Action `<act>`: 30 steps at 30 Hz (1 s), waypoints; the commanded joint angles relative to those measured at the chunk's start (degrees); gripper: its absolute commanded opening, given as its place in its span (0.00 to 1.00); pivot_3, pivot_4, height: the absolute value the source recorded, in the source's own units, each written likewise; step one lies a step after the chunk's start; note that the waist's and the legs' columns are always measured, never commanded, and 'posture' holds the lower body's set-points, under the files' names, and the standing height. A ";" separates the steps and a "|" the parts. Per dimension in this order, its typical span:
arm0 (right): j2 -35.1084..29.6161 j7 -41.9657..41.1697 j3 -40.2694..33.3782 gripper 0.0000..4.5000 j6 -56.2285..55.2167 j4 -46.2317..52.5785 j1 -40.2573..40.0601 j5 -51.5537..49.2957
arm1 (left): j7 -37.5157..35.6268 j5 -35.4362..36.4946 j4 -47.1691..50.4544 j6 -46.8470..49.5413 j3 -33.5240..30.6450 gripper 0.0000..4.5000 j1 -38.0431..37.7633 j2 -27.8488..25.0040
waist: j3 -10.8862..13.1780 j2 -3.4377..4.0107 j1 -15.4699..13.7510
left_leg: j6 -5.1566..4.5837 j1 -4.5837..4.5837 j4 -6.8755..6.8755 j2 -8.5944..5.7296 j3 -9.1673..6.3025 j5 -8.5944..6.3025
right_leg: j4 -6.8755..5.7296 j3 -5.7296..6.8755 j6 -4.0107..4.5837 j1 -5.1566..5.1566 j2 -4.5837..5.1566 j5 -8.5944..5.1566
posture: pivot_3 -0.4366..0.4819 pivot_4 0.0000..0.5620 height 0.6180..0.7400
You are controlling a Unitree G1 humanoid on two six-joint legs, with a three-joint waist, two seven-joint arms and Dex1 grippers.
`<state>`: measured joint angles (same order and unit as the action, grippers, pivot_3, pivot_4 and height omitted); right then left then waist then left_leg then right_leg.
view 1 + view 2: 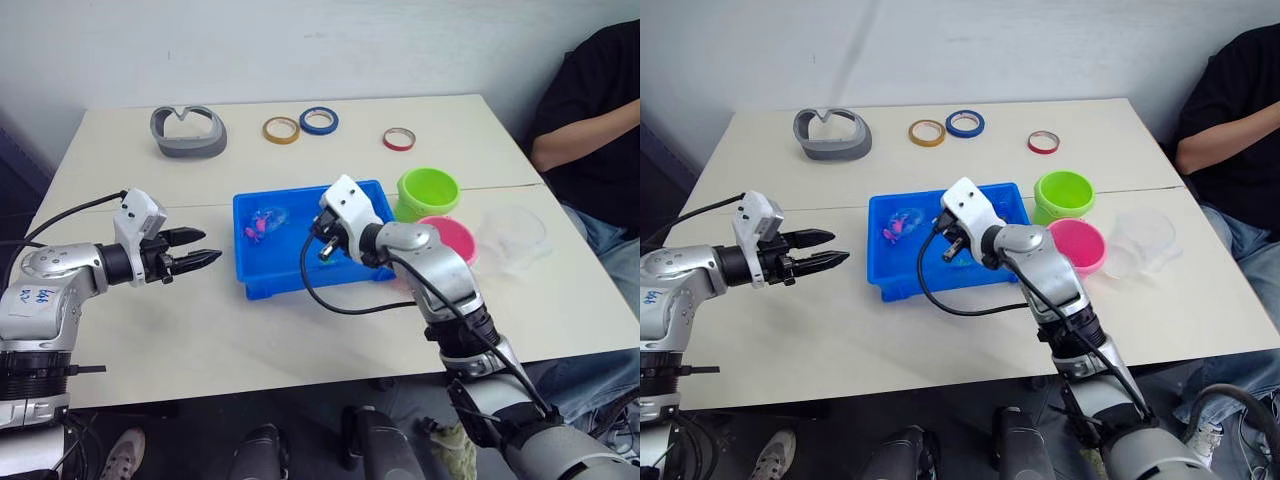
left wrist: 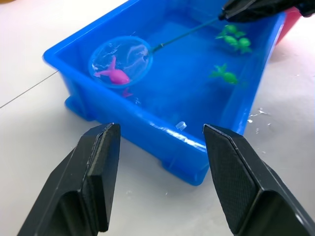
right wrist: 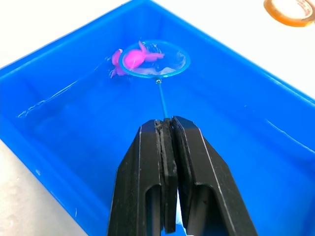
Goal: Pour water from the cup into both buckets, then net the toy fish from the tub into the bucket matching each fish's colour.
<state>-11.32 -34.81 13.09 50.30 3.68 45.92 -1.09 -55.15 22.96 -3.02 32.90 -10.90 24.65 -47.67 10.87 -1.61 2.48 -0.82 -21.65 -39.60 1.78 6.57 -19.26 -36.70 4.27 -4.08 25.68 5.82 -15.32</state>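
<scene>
The blue tub sits mid-table with water in it. My right gripper hangs over it, shut on the thin handle of a small round net. One pink fish lies in the net's hoop, and another pink one is just outside the hoop. Green fish float at the tub's right end. My left gripper is open over the table, left of the tub. The green bucket and pink bucket stand right of the tub, with the clear cup beyond them.
At the table's back lie a grey curved object and yellow, blue and red tape rolls. A person in black sits at the right edge. A cable loops from my right wrist over the tub's front.
</scene>
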 commanded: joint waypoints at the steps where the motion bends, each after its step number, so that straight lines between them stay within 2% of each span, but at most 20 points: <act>1: -1.49 -0.52 -1.83 0.00 2.10 6.72 -0.36 -2.65 | -2.09 1.59 0.02 -2.34 -1.84 0.66 1.81 -1.02 | 0.00 0.00 0.04 | 0.00 0.00 0.04 0.00 0.00 0.00 | 0.07 0.00 0.00 0.00 0.00 0.00 | 0.48 0.27 0.78; 6: -3.45 -0.65 -2.76 0.00 5.45 12.26 -2.46 -5.56 | -4.12 2.00 -1.48 -4.35 -1.21 0.66 3.19 -0.62 | 0.00 0.00 0.02 | -0.01 -0.04 0.13 -0.02 -0.01 0.00 | 0.20 0.06 0.00 0.00 -0.02 0.00 | 0.48 0.27 0.78; 16: -7.63 0.14 -5.62 0.00 7.41 17.21 -4.31 -9.32 | -5.32 1.06 -4.72 -6.95 0.92 0.66 6.15 0.21 | 0.00 0.00 -0.41 | -0.02 -0.04 0.17 -0.02 0.01 0.00 | 0.27 0.18 -0.01 0.00 -0.04 0.00 | 0.48 0.27 0.78; 23: -16.50 -1.01 -17.52 0.00 10.72 28.87 -9.77 -15.19 | -6.49 0.09 -9.36 -10.27 4.46 0.66 11.64 3.97 | 0.00 0.00 -1.44 | -0.08 -0.23 0.17 -0.06 -0.13 0.00 | 0.44 0.35 -0.05 0.01 -0.05 0.03 | 0.48 0.27 0.78; 30: -25.84 -1.08 -30.43 0.00 14.86 39.25 -16.75 -18.87 | -10.74 -1.27 -16.98 -13.66 8.38 0.66 18.94 8.47 | 0.00 0.00 -2.11 | -0.15 -0.47 0.17 -0.04 -0.17 0.02 | 0.77 0.66 -0.18 0.04 -0.19 0.10 | 0.48 0.27 0.78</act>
<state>-35.72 -35.85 -12.79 64.32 38.74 29.53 -18.68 -64.42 22.04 -19.12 20.81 -2.72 41.61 -39.17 10.88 -1.61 0.37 -0.97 -22.13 -39.43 1.74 6.39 -19.24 -35.93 4.95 -4.26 25.72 5.59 -15.22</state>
